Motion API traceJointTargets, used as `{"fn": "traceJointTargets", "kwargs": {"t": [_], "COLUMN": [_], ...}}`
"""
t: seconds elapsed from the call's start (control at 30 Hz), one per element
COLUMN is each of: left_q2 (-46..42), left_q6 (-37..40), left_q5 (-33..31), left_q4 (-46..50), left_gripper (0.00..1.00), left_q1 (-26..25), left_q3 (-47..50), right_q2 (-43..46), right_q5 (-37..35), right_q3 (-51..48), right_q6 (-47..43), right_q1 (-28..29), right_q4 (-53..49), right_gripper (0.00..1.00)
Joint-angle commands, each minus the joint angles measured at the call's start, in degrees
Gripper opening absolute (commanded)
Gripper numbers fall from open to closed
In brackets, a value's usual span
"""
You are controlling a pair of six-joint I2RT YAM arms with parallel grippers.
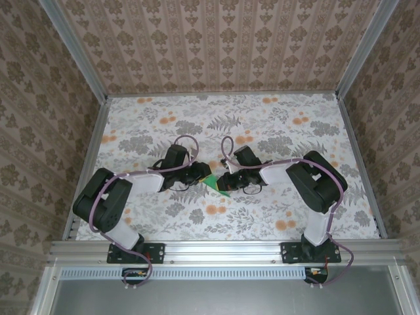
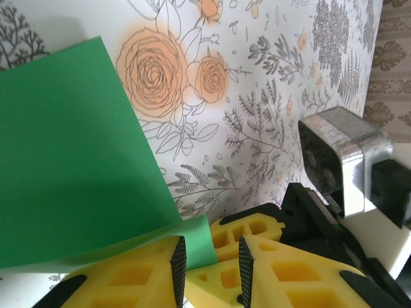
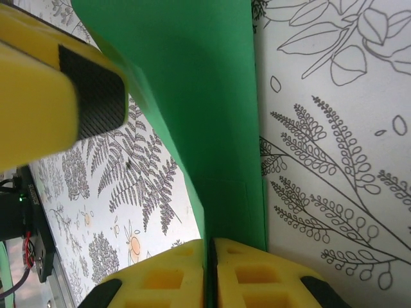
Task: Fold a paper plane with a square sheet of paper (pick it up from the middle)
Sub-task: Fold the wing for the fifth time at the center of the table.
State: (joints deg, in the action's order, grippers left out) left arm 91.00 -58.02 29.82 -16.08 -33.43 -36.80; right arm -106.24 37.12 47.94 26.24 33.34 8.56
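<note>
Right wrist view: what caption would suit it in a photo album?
The right gripper pinches the edge of a bent green sheet of paper over a flower-printed table.

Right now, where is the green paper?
In the top view the green paper is at centre, one edge pinched in the right gripper on its right, a corner at the left gripper on its left.
</note>
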Motion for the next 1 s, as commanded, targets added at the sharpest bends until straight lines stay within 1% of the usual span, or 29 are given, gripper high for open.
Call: {"fn": "traceJointTargets", "kwargs": {"t": [0.0,0.13,0.3,0.43,0.63,0.77,0.97], "left_q2": [0.9,2.8,4.7,5.2,4.8,4.5,3.8], "left_q6": [0.4,-0.2,0.0,0.9,1.1,1.1,1.1], "left_q5": [0.2,-0.5,-1.4,-1.6,-1.2,-1.0,-1.1], "left_q4": [-1.3,-1.9,-0.5,1.0,1.0,1.0,0.9], "left_gripper": [0.3,0.28,0.26,0.25,0.25,0.25,0.25], "left_q1": [-0.4,-0.4,-0.3,-0.2,-0.2,-0.2,-0.3], "left_q3": [1.0,0.4,-1.1,-1.6,-1.3,-1.0,-0.5], "right_q2": [-1.4,-0.2,2.2,4.2,6.0,6.3,5.2], "right_q5": [-0.6,0.1,1.8,1.1,0.8,1.2,1.6], "right_q3": [-0.2,0.1,0.6,0.9,0.8,0.3,-0.6], "right_q6": [0.8,0.6,2.4,2.3,1.1,1.2,1.4], "right_q1": [0.0,0.0,-0.1,-0.2,-0.2,-0.2,-0.2], "right_q4": [-1.7,-2.5,-3.9,-6.7,-10.6,-11.6,-11.6], "right_gripper": [0.14,0.17,0.22,0.26,0.27,0.24,0.12]}}
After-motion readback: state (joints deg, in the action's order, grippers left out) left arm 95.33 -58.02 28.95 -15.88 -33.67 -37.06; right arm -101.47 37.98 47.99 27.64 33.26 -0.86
